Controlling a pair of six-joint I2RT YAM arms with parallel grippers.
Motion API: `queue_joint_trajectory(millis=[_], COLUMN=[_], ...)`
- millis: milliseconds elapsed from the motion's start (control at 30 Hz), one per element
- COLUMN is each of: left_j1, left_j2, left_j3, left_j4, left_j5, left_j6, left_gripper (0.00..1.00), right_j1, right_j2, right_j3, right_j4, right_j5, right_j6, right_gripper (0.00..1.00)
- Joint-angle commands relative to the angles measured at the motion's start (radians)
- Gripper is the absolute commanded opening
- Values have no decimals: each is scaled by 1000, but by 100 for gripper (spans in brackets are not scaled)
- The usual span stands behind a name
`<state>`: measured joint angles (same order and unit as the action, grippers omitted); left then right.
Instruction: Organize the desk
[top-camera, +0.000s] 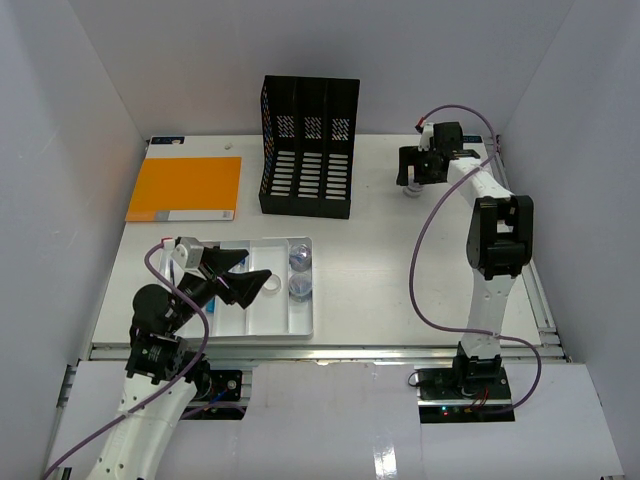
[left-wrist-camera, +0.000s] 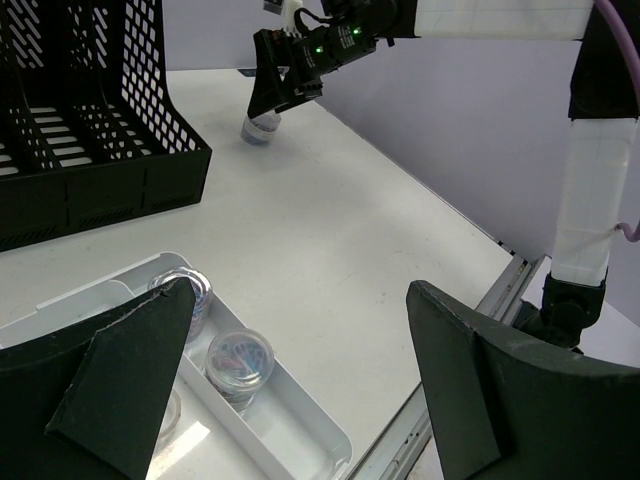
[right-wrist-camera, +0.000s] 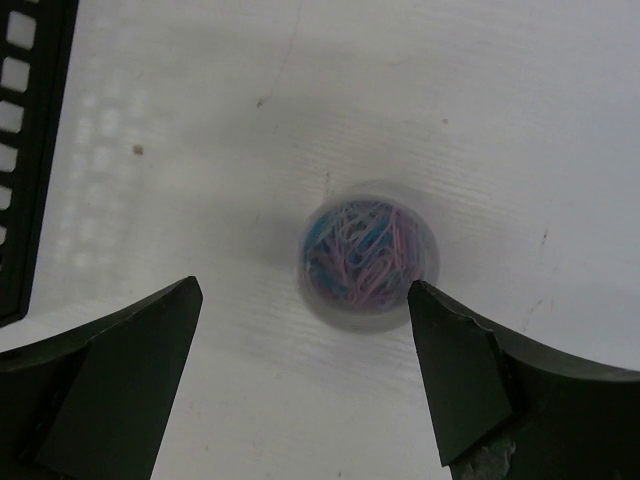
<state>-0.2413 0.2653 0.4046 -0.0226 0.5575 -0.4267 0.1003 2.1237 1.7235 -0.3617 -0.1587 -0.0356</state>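
The white, rail-edged desk (top-camera: 380, 280) looks perhaps speckled; left gripper (top-camera: 255, 273) and right gripper (top-camera: 412, 183) gape wide, empty.

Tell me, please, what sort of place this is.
Likely a lab test cell staged as an office desk: white enclosure walls, black magazine rack, tray of paperclip jars.

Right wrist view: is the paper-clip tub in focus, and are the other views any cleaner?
Right wrist view: paper-clip tub soft, desk washed pale around it. Left wrist view: left claw fingers dark, little detail, black file rack crisp. Top view: even light, soft shadows, small glare at the bottom edge.
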Motion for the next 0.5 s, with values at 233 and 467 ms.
queue_joint_trajectory(millis=[233, 467], left_j1=[2, 3], left_j2=[29, 43], left_j3=[13, 13], left_j4=[7, 10], left_j5=[2, 4], left_j6=[13, 14], left_gripper=[98, 98], right_j1=[16, 21], right_j2=[107, 128], right_j3=[136, 111], right_j4=[50, 76], right_j5=[191, 217], right_j6=[42, 40], right_gripper=[90, 90])
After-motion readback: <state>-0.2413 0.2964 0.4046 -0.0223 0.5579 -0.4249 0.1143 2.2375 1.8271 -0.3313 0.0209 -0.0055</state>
